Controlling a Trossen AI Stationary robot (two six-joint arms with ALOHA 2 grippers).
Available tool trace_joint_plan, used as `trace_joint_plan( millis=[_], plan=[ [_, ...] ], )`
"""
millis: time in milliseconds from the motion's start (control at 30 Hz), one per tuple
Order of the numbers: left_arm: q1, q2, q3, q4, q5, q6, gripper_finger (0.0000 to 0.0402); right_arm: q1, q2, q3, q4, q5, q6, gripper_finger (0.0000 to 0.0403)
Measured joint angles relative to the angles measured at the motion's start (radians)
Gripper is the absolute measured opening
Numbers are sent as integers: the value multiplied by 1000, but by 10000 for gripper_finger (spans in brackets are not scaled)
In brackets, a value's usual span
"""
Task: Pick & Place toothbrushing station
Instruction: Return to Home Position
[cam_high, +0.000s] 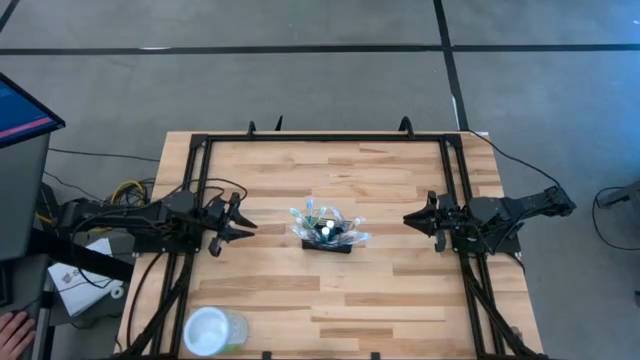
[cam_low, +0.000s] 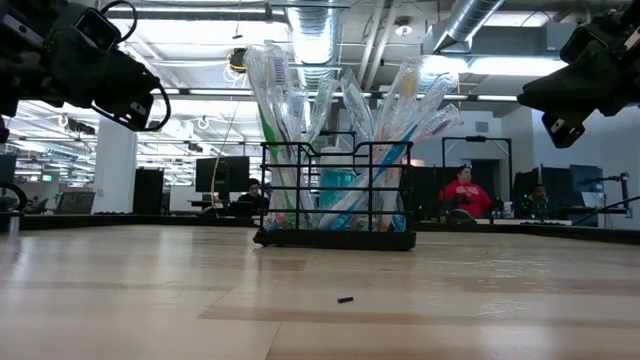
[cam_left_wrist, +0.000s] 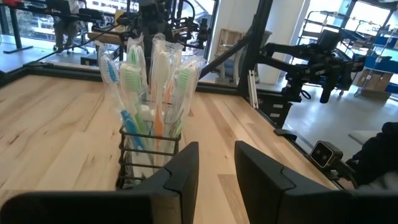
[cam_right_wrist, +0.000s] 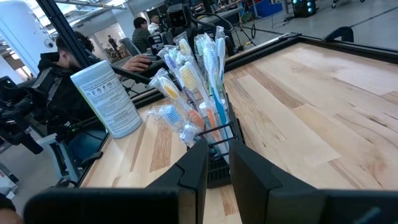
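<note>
The toothbrushing station (cam_high: 329, 244), a small black wire-mesh caddy, stands upright about at the middle of the wooden bench (cam_high: 400, 290), its base flat on the planks. It is packed with toothbrushes (cam_low: 285, 110) in clear wrappers. They stand heads up and fan outward above the caddy's rim. The wrist views show green, orange, blue and yellow ones among them.

The left pincer (cam_high: 243, 216) hangs over the bench on one side of the caddy, well apart from it and pointing toward it. In the left wrist view its 2 dark fingers (cam_left_wrist: 180, 177) are parted by a narrow gap with nothing between them. The right pincer (cam_high: 413, 219) hangs on the opposite side of the caddy, also well apart and aimed at it. Its 2 fingers (cam_right_wrist: 194, 171) likewise show a slim gap and grip nothing. In the low view both arms sit high, level with the upper part of the toothbrushes, 1 off to each side of the caddy.

A white round container (cam_high: 213, 331) with a printed label stands well apart from the caddy, on the left arm's side. A small dark speck (cam_low: 345, 299) lies on the planks just in front of the caddy in the low view. Beyond the caddy in that view, a person in a red top (cam_low: 463, 190) sits in the room behind.
</note>
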Motion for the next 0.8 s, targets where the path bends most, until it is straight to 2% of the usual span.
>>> trace_joint_plan(
  millis=[800],
  plan=[
    [0,1,0,12,0,0,99,0,0,0,0,0,0,59]
  ],
)
